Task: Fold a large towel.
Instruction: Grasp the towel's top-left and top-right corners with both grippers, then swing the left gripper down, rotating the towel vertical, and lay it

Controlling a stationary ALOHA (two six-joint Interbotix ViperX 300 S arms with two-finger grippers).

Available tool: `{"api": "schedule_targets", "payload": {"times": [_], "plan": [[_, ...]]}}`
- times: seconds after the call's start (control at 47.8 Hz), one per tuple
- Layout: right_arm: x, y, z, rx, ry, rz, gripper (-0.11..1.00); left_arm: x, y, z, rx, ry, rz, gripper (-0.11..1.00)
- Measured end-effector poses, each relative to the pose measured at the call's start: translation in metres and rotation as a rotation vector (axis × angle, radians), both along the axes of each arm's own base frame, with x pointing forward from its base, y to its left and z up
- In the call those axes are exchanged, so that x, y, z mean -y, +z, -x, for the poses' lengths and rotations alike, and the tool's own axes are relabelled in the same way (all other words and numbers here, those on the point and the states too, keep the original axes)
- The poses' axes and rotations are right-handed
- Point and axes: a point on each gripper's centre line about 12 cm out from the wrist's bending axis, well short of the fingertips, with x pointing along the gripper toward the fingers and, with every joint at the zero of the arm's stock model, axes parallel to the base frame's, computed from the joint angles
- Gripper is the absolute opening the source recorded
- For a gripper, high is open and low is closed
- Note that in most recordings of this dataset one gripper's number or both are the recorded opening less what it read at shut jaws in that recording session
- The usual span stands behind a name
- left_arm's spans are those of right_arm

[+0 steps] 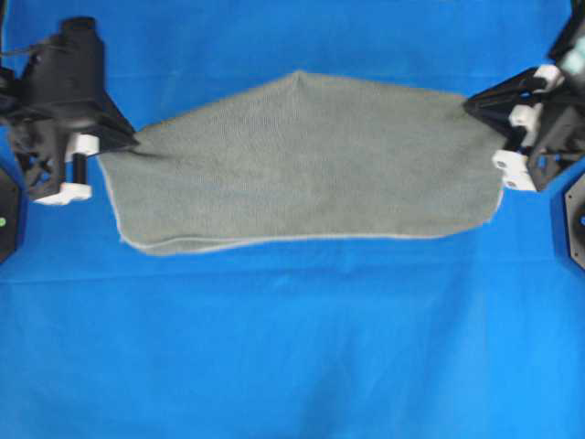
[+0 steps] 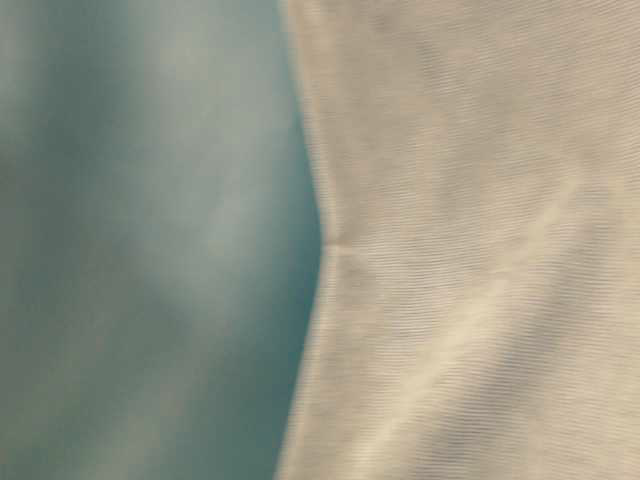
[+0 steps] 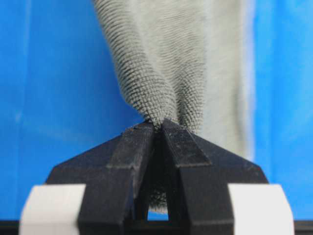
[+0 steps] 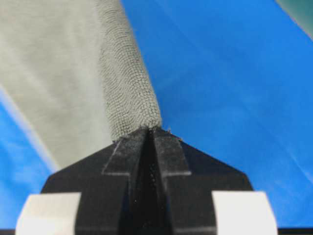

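While pinched, towel point(image 1: 302, 165) between left hand point(image 1: 128, 139) and right hand point(image 1: 475, 105).

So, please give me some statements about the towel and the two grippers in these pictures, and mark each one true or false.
1. The left gripper is shut on the towel. True.
2. The right gripper is open and holds nothing. False: it is shut on the towel too.
3. The towel lies on a red sheet. False: the sheet is bright blue.
4. The grippers hold opposite ends of the towel. True.
5. The towel is rolled into a tight ball. False: it is spread between the grippers, with a second layer edge showing below.
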Motion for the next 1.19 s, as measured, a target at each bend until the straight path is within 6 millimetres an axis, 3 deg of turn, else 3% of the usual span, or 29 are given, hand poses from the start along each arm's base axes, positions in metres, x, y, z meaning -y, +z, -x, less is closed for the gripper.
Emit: {"api": "schedule_targets", "payload": {"times": [0.168, 0.314, 0.523, 0.67, 1.005, 1.193], "plan": [[0.008, 0.008, -0.002, 0.004, -0.019, 0.054, 0.03, 0.016, 0.01, 0.003, 0.045, -0.039, 0.016, 0.03], [0.035, 0.012, -0.009, -0.004, -0.095, 0.119, 0.03, 0.038, 0.007, -0.008, 0.063, -0.068, 0.08, 0.04], [0.087, 0.024, -0.03, 0.074, -0.186, 0.156, 0.03, 0.096, 0.014, -0.037, 0.164, -0.204, 0.166, 0.04], [0.112, 0.029, -0.05, 0.151, -0.178, 0.163, 0.03, 0.137, 0.022, -0.055, 0.221, -0.321, 0.189, 0.03], [0.142, 0.043, -0.103, 0.243, -0.118, 0.179, 0.03, 0.182, 0.037, -0.123, 0.299, -0.383, 0.205, 0.03], [0.144, 0.044, -0.107, 0.246, -0.117, 0.18, 0.03, 0.196, 0.037, -0.164, 0.306, -0.385, 0.199, 0.03]]}}
